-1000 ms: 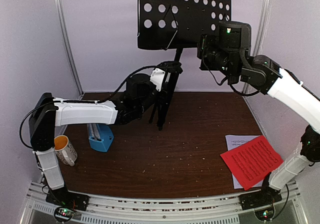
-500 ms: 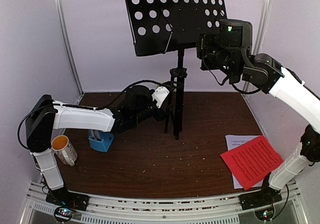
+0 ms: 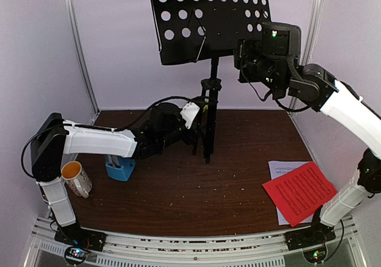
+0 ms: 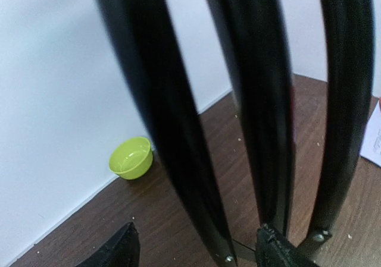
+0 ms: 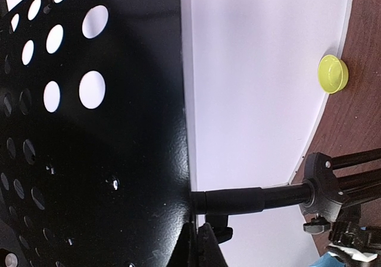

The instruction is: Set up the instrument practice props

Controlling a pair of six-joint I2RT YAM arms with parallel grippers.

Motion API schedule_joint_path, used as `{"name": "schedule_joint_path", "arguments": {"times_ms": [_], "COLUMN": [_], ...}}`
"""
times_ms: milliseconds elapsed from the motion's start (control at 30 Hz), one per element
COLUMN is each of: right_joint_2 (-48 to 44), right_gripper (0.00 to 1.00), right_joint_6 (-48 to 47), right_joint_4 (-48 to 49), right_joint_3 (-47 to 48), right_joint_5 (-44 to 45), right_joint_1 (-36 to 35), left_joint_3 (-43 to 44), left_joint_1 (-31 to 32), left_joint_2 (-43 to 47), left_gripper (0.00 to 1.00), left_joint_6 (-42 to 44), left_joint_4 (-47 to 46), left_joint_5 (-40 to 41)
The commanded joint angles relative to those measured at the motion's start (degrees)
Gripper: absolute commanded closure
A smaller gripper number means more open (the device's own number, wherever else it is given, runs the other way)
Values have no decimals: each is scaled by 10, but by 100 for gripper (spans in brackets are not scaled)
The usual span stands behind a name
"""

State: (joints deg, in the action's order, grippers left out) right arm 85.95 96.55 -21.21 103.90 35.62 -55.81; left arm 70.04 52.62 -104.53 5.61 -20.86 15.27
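Two arms on music stand (image 3: 226,35), centre frame: left gripper (image 4: 202,249) spread round legs, right gripper (image 3: 241,56) at desk edge, grip unclear. Keep post vert, seat feet evenly.

High rear view overlooks table (image 3: 178,195); both wrist cameras closely share stand (image 3: 205,23).

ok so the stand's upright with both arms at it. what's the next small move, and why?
Likely spread the tripod. The left gripper, open around the legs, should ease one leg outward while the right gripper pinches the music stand up top. The stand is upright, but its three legs sit bunched and nearly parallel, so it probably would not stand alone if released.
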Motion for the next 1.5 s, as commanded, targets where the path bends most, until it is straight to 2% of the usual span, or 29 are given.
{"name": "schedule_joint_path", "arguments": {"times_ms": [0, 233, 300, 400, 567, 767, 1033, 1200, 1467], "right_joint_2": [-31, -25, -24, -22, -20, -17, -14, -8, -44], "right_gripper": [100, 100, 100, 100, 100, 100, 100, 100, 100], "right_joint_6": [32, 37, 38, 37, 25, -1, -27, -39, -31], "right_joint_4": [169, 169, 168, 168, 165, 159, 157, 148, 207], "right_joint_3": [40, 45, 45, 48, 57, 77, 99, 115, -20], "right_joint_5": [5, 0, 0, 0, 3, 9, 11, -1, -45], "right_joint_1": [-2, -3, -5, -6, -6, -6, -5, -6, -15], "left_joint_3": [61, 124, 133, 137, 104, 38, -25, -42, -16], "left_joint_1": [4, 4, 5, 6, 7, 7, -5, -27, -28], "left_joint_2": [23, 5, 0, -2, 11, 34, 55, 55, 21], "left_gripper": [31, 36, 41, 53, 78, 100, 100, 100, 100], "left_joint_6": [-39, -18, -8, 22, 77, 145, 214, 175, 155], "left_joint_4": [-14, 7, 7, 5, -2, -16, 14, 0, -18], "left_joint_5": [60, 90, 83, 68, 46, 13, -54, -71, -68]}}
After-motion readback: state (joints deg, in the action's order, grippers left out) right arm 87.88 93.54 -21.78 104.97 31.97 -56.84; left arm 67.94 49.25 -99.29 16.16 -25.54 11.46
